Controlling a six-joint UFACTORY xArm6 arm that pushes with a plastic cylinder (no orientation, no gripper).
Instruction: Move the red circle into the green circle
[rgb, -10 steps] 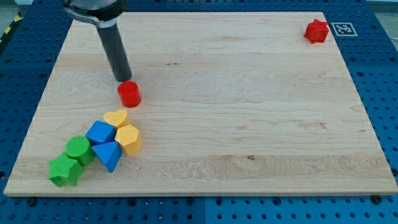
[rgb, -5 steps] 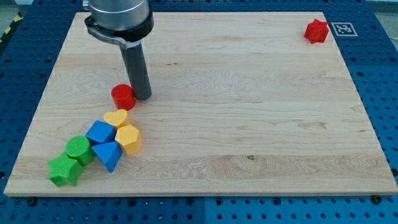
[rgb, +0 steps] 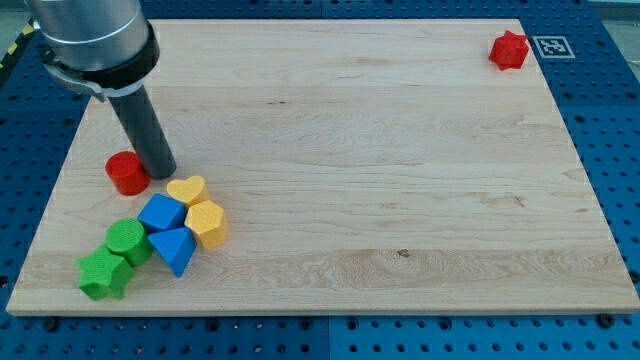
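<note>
One red circle (rgb: 126, 173) is sitting near the left edge of the wooden board (rgb: 400, 180), and my tip (rgb: 160, 170) is standing right against its right side, touching or all but touching. No pincer is fitted to this arm, so nothing is being gripped; the rod is only leaning on the block from the side.

The green circle (rgb: 127, 240) is lying below the red one, toward the view's bottom, with a strip of bare wood between them. To do this step well, I would say the tip is needing to come round to the upper side of the red circle and push downward, squarely through its centre (a round block is apt to roll off a glancing shove). A slow, straight stroke is looking like the safest way.

Crowding the target are a green star (rgb: 103, 275) at its lower left, a blue cube (rgb: 161, 213) and a blue triangle (rgb: 175, 249) at its right, and beyond those a yellow heart (rgb: 187, 189) and a yellow hexagon (rgb: 207, 223). The heart is sitting just beside the tip, so a wide swing could be knocking it. A red star (rgb: 509, 49) is resting far off at the top right, out of the way.
</note>
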